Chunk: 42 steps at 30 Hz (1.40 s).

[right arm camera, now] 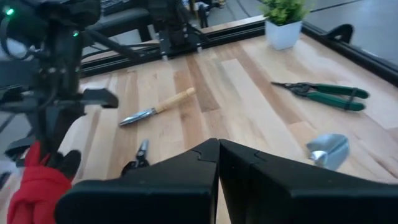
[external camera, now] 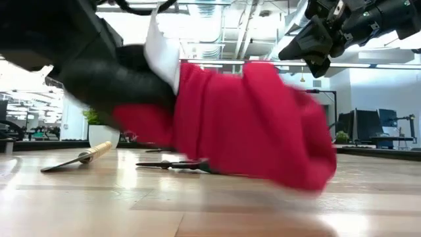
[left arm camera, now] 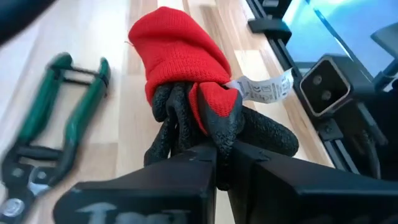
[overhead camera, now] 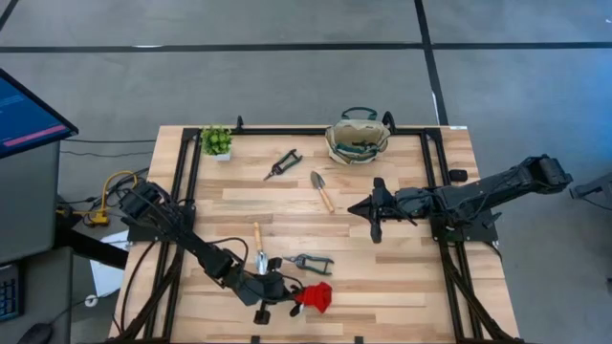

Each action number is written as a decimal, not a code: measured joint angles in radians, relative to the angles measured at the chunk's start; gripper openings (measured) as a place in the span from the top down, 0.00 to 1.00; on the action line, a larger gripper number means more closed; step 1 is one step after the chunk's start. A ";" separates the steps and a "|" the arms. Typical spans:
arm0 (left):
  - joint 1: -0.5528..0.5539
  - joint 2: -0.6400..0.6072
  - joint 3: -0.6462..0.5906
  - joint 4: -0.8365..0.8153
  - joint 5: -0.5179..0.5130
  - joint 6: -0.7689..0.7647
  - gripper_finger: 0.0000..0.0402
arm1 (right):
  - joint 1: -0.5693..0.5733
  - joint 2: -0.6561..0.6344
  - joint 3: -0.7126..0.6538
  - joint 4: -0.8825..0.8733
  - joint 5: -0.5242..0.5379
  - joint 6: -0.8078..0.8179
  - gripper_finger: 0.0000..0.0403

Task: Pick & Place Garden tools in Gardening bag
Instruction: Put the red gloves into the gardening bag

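Left gripper (overhead camera: pixel 290 304): lower centre of the high view, jaws pinching the red-and-black glove bundle (overhead camera: pixel 316 297), which the left wrist view shows gripped by its black part between the two fingers (left arm camera: pixel 155 180).

Right gripper (overhead camera: pixel 360 207): centre right of the high view, above the tabletop (overhead camera: pixel 402 277), jaws pressed together and empty.

Gardening bag (overhead camera: pixel 357 140): upper centre, at the tabletop's far edge.

Remaining tools on the tabletop:
- wooden-handled trowel (overhead camera: pixel 322 190), centre;
- green-handled pruners (overhead camera: pixel 282 164), left of the trowel;
- wooden-handled tool (overhead camera: pixel 258 246), lower centre;
- green-handled shears (overhead camera: pixel 311 262), just above the bundle.

Potted plant (overhead camera: pixel 216 141): upper left corner of the tabletop.
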 joint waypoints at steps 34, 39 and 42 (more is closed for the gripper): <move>0.309 -0.213 -0.001 -0.054 -0.199 0.437 1.00 | 0.000 -0.118 0.000 -0.226 -0.108 0.060 0.30; 0.331 -0.214 -0.001 -0.052 -0.194 0.440 1.00 | 0.000 -0.094 0.000 -0.265 -0.130 0.134 0.18; 0.345 -0.214 -0.001 -0.050 -0.194 0.440 1.00 | 0.001 -0.055 0.000 -0.235 -0.188 0.135 0.14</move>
